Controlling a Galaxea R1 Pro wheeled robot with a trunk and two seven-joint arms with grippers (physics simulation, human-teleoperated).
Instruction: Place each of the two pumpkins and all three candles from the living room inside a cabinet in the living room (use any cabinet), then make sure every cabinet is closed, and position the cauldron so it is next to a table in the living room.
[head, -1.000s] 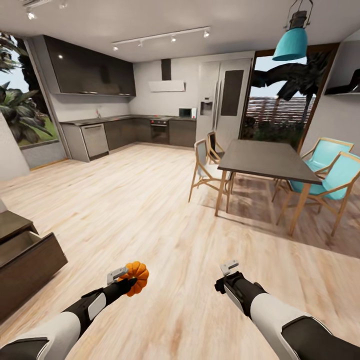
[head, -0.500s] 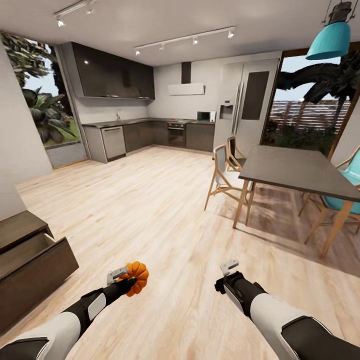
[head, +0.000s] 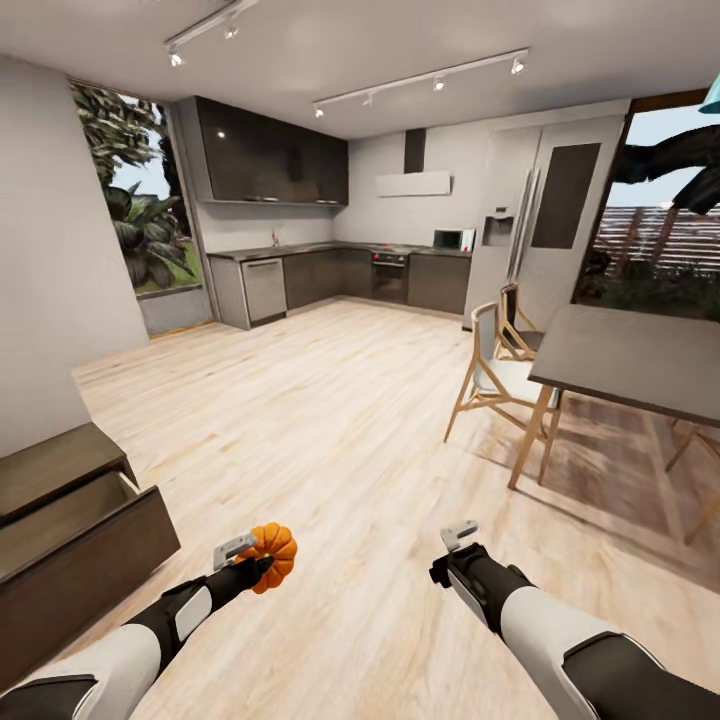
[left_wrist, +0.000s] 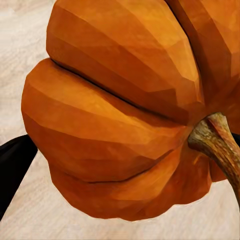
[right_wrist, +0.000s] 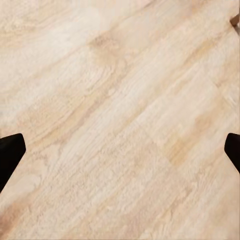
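We hold a pumpkin (head: 271, 556) clamped in our left gripper (head: 252, 560) above the plank floor (head: 330, 420). Our right gripper (head: 452, 545) hangs empty, fingers spread wide. The cabinet (head: 70, 540) stands at our left with a drawer pulled open.

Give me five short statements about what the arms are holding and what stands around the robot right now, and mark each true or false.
1. The left gripper holds a pumpkin. True.
2. The right gripper holds a candle. False: its fingers are spread with only floor between them.
3. The drawer of the dark cabinet is pulled open. True.
4. The pumpkin already lies inside the drawer. False: it is held above the floor, beside the cabinet.
5. A dining table with a chair stands ahead on the right. True.
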